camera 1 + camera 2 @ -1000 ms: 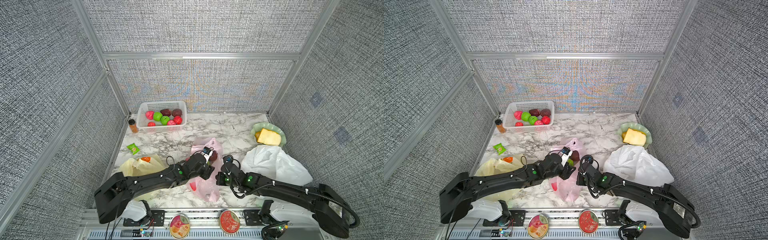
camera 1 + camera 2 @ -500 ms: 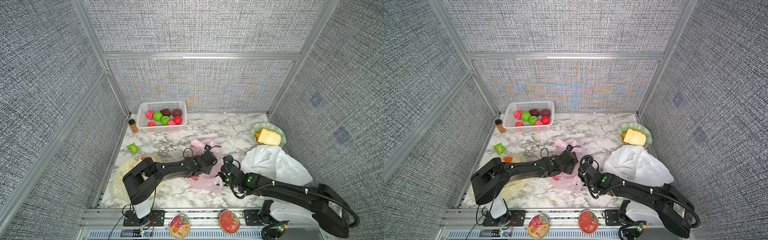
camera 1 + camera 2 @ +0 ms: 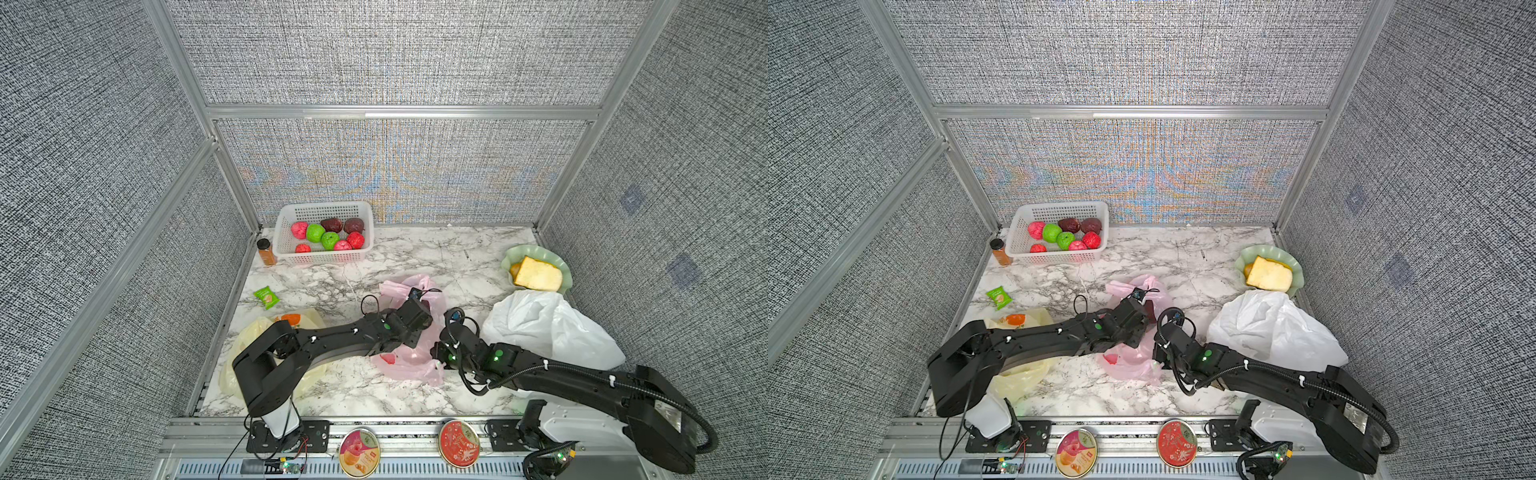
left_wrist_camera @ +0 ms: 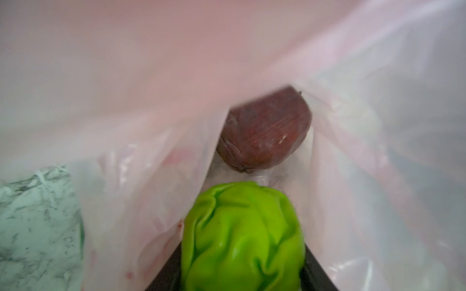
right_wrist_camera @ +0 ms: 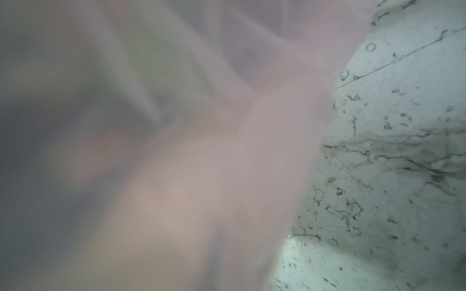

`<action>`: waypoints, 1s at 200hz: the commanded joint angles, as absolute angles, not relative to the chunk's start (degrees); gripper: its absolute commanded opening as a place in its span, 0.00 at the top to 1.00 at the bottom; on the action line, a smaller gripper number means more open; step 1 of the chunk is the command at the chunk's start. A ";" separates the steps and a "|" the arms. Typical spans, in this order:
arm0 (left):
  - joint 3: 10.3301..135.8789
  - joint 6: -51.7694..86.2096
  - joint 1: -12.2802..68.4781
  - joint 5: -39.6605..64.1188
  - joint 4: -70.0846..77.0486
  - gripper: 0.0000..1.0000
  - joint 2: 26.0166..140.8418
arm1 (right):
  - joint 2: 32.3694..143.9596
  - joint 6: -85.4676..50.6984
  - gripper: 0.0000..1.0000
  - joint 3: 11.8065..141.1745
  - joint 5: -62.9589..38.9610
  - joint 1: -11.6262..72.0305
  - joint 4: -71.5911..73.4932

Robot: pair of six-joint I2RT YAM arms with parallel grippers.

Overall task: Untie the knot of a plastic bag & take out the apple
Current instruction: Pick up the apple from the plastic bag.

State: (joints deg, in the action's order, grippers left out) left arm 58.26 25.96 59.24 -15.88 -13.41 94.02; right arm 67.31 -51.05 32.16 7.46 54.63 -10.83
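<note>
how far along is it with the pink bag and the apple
Done: the pink bag lies open, knot apparently undone. In hand: the right gripper is shut on its edge; the left gripper is inside, jaws around a green apple. Left: lift that apple out; a dark red apple sits deeper in.

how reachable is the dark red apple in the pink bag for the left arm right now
Probably not directly. The left pincer is inside the open pink bag, but a green apple fills its grip, right in front of the dark red apple. That apple itself lies mostly uncovered.
</note>
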 commanded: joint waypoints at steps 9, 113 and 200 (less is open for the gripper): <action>57.35 23.85 59.24 -14.52 -13.04 0.53 88.36 | 67.24 -50.64 1.00 32.68 9.12 54.56 -12.26; 55.00 11.24 58.17 -9.60 -15.08 0.51 63.27 | 71.13 -49.31 1.00 35.82 9.50 54.27 -12.48; 54.41 10.46 49.66 11.12 -10.72 0.48 60.47 | 71.30 -48.61 1.00 37.08 10.61 53.75 -13.55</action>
State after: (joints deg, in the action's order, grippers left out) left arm 56.42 10.70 50.13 4.45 -13.89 59.13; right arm 71.81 -48.90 36.75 9.13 53.93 -12.27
